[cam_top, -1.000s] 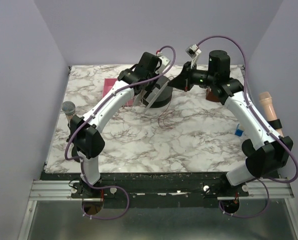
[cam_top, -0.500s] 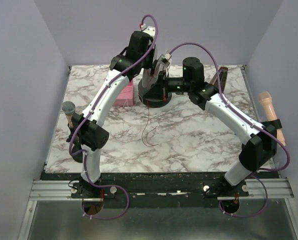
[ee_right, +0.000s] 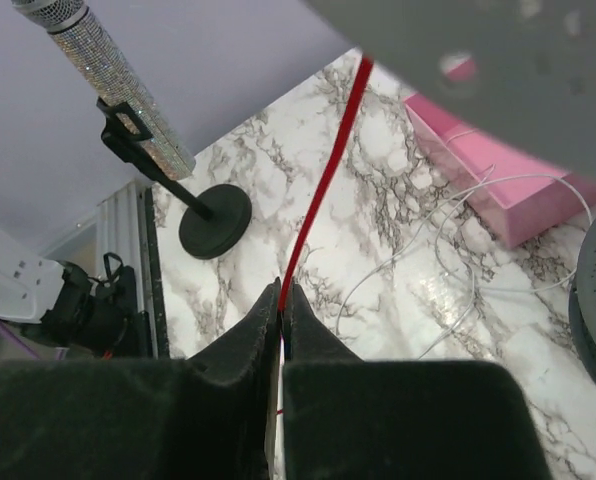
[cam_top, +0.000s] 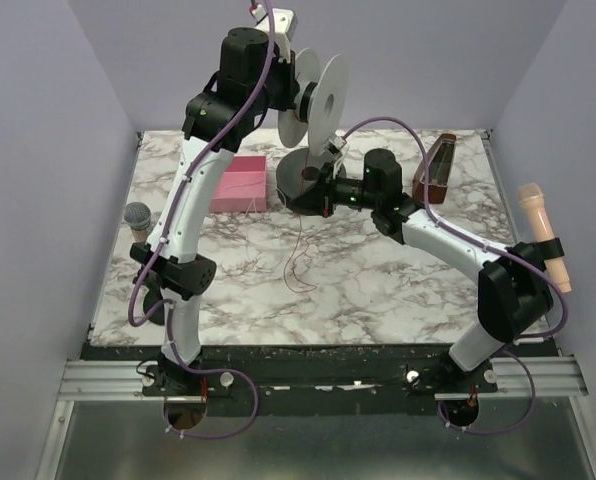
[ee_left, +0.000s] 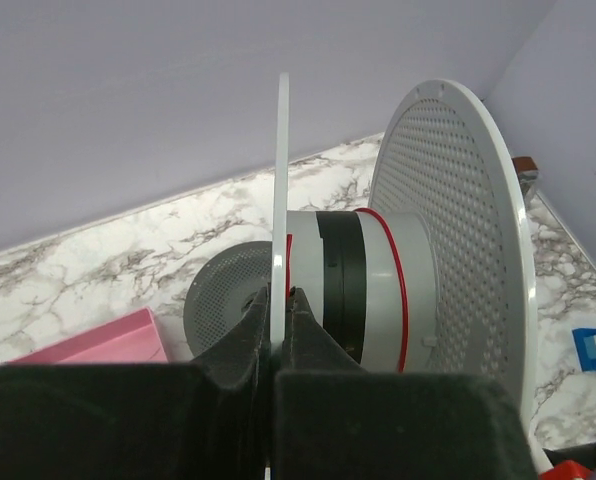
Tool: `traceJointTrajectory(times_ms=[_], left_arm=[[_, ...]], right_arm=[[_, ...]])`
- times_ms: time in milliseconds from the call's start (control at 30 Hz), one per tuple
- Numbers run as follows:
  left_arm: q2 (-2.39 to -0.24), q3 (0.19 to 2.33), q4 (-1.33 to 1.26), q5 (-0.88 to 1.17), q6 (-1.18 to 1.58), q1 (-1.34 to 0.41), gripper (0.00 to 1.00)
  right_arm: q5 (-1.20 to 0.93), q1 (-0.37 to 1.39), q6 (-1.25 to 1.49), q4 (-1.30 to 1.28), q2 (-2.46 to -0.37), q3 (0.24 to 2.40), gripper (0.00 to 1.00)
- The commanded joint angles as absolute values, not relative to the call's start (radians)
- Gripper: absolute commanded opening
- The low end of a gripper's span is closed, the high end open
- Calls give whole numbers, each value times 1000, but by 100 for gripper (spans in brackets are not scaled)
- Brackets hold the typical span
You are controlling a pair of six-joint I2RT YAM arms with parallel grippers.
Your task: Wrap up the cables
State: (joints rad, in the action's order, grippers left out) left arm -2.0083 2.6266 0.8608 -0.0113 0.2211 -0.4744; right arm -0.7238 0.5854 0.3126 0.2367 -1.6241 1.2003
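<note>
Left tool [ee_left: 278, 300] is closed on the thin near flange of a pale grey spool [ee_left: 378, 290], held high above the tabletop [cam_top: 398, 280] with its axis roughly level. Turns of the dark-red cable [ee_right: 323, 185] circle the spool's hub. From the spool the cable descends in a taut line to the right tool [ee_right: 280, 292], whose fingers are pressed together on it, well above the tabletop. Below this grip the loose end trails onto the marble surface and ends in a small curl near the middle. A second, dark grey spool [cam_top: 300, 182] lies flat just behind the right tool, beside a pink box [cam_top: 240, 185]. A glitter-headed microphone [ee_right: 118, 70] on a round-based stand is at the left edge.
</note>
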Motion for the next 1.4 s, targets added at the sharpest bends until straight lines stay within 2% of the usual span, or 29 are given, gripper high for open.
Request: traceJointTrajectory(times_ms=[0,100,400,633,967,1033,1133,1233,1367], left_arm=[[-1945,2781,790,35,187,-479,0],[-1922,2818,808,37,163,-488,0],[-1844,2853,877,74,123,-515,0],[-1829,2945,880,66,74,-520,0],[-1832,2997,884,61,58,-523,0],[-1833,3007,879,61,57,-523,0],[-1832,3007,879,64,52,-523,0],[-1833,3011,879,63,49,-525,0],[-1836,3022,880,63,49,-525,0]], right_arm=[[-693,598,284,483,-1644,1103,11],[-690,598,305,566,-1687,1083,15],[-643,598,324,698,-1789,1063,42],[-588,598,164,536,-1756,1043,49],[-531,600,78,459,-1721,937,55],[-511,600,63,442,-1720,946,64],[-529,601,11,413,-1710,950,71],[-539,603,-18,338,-1726,971,71],[-385,617,78,307,-1744,960,71]])
